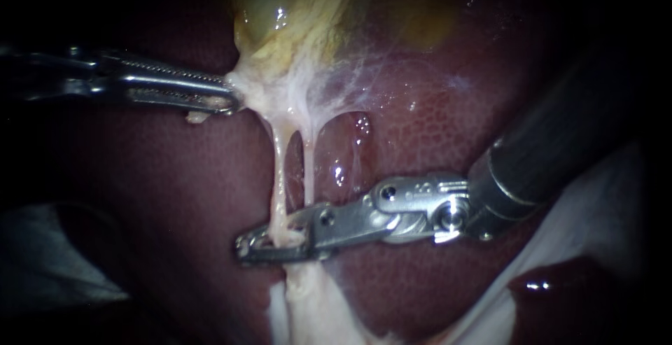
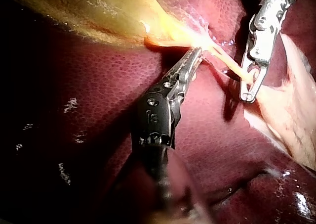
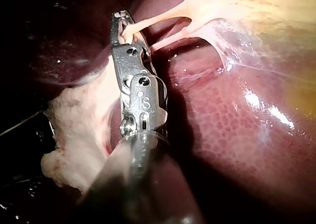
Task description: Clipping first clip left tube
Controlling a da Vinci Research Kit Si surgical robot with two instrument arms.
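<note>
Pale stringy left tube [image 1: 278, 177] crosses steel right instrument [image 1: 246, 245]; left instrument [image 1: 229, 97] grips gallbladder [image 1: 280, 16]

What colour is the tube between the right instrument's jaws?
The left tube is pale cream-white; the endoscope view shows it best.

- The left instrument [image 1: 229, 93] has its shaft lost in the dark at the endoscope view's left edge. Its jaws grip pale tissue [image 1: 255, 89], which covers their tips.
- The left tube [image 1: 278, 170] is covered by metal where the right instrument [image 1: 271, 241] clamps it, and no clip can be made out there.
- The right tube [image 1: 309, 163] passes behind that instrument.
- The gallbladder [image 1: 294, 9] is cut off by the top edge.
- In each wrist view, the instrument's own shaft blurs close to the camera.
</note>
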